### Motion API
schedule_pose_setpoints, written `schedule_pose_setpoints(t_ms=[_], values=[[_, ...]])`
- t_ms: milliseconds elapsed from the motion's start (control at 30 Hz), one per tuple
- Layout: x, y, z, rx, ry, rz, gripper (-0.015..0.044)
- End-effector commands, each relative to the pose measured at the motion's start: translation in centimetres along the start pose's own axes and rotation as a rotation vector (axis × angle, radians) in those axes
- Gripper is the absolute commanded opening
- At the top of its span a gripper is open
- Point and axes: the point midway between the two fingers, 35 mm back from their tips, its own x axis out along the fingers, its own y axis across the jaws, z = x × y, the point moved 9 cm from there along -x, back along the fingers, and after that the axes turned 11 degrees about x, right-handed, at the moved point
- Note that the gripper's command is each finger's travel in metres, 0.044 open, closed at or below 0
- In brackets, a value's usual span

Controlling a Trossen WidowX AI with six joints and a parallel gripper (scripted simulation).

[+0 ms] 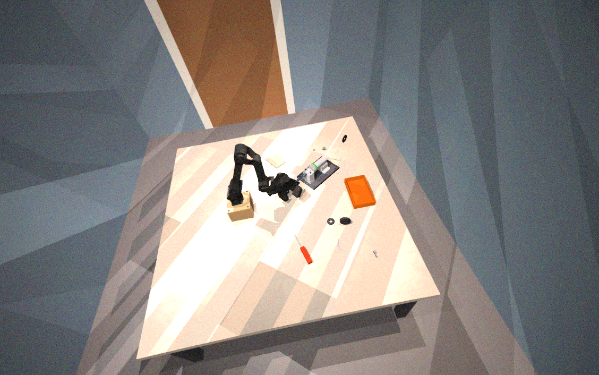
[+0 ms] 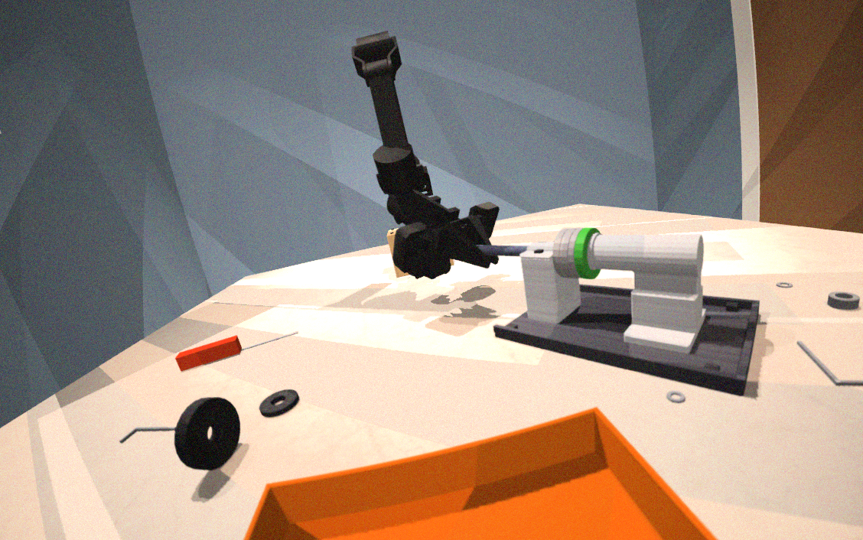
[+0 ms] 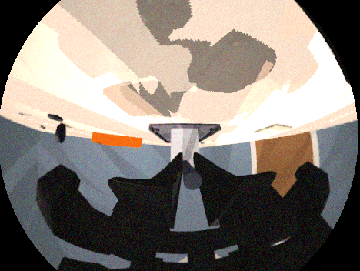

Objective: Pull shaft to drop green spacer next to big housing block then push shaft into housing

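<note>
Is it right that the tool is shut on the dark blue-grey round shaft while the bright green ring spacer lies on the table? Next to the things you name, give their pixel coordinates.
Not quite: the bright green ring spacer point(image 1: 314, 166) point(image 2: 586, 253) is up in the row by the white housing, as the exterior view shows. The tool point(image 2: 490, 251) point(image 3: 187, 155) is indeed shut on the dark blue-grey round shaft point(image 2: 503, 250) point(image 3: 192, 180).
</note>
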Motion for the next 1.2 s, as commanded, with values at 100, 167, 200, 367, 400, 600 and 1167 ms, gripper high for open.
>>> schedule_pose_setpoints(t_ms=[100,167,200,367,400,600,1167], values=[[-0.11,-0.04,0.06,-0.004,0.001,-0.002,0.0],[-0.13,-0.03,0.07,-0.004,0.001,-0.002,0.0],[-0.14,-0.03,0.07,-0.004,0.001,-0.002,0.0],[-0.18,-0.03,0.1,-0.004,0.001,-0.002,0.0],[-0.19,-0.03,0.1,-0.004,0.001,-0.002,0.0],[-0.24,-0.02,0.13,-0.004,0.001,-0.002,0.0],[-0.38,0.0,0.21,-0.004,0.001,-0.002,0.0]])
